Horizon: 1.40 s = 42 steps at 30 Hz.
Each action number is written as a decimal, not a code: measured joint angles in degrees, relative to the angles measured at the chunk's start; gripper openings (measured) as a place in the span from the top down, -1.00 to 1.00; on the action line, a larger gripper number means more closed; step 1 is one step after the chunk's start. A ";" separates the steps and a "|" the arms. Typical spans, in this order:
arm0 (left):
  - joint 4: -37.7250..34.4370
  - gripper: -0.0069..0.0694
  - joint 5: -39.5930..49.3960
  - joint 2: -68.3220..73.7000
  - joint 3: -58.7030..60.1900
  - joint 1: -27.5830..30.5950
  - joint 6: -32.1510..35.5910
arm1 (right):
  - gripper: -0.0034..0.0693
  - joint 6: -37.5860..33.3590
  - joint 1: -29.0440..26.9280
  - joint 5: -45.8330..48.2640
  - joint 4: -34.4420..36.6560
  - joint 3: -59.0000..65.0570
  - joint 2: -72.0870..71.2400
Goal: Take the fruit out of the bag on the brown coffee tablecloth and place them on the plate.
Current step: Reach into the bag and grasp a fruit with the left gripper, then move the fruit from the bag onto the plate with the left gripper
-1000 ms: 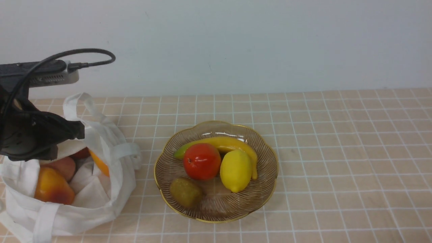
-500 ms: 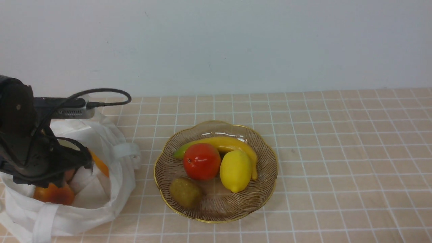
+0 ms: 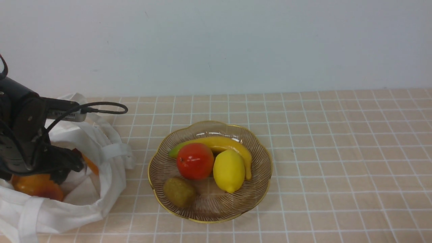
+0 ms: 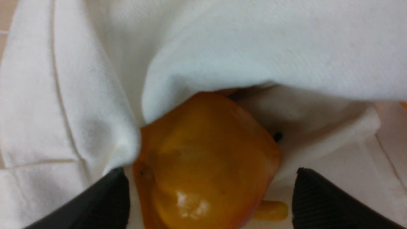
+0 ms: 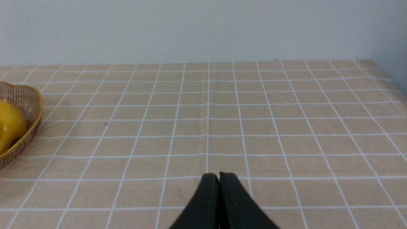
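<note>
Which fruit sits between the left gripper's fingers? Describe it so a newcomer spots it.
Find the white bag on the left. In its open mouth, between the spread fingers of the left gripper, lies a large orange-yellow fruit. Its red blush and bulk set it apart from the slim orange fruit.

**A robot test bench in a lab-like room**

A plain pale wall (image 3: 236,44) fills the upper half of the front view. Across the lower half, the brown coffee tablecloth (image 3: 337,152) covers the bench wholly. A black robot arm (image 3: 20,135) with a looped cable (image 3: 111,105) stands at the left edge. Props are few and staged: the plate (image 3: 251,197) at centre with a glossy lemon (image 3: 228,170), and the bag (image 3: 67,216) at lower left. It looks like a demonstration set-up rather than a home.
</note>
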 joint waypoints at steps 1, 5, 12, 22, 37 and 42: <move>0.35 -0.85 0.00 0.21 0.00 0.00 -0.22 | 0.95 0.00 0.00 0.00 0.00 0.00 0.00; 1.89 -0.85 0.00 1.32 0.00 0.00 -1.34 | 0.95 0.00 0.00 0.00 0.00 0.00 0.00; 4.13 -0.84 -0.04 5.73 0.00 0.00 -3.82 | 0.95 0.00 0.00 0.00 0.00 0.00 0.00; 6.35 -0.70 -0.55 8.03 -0.43 0.00 -5.12 | 0.95 0.00 0.00 0.00 0.00 0.00 0.00; 0.19 -0.65 -2.87 3.68 -0.77 -1.25 -4.26 | 0.95 0.00 0.00 0.00 0.00 0.00 0.00; -8.32 -0.64 -2.46 -2.57 -3.10 -1.61 1.74 | 0.95 0.00 0.00 0.00 0.00 0.00 0.00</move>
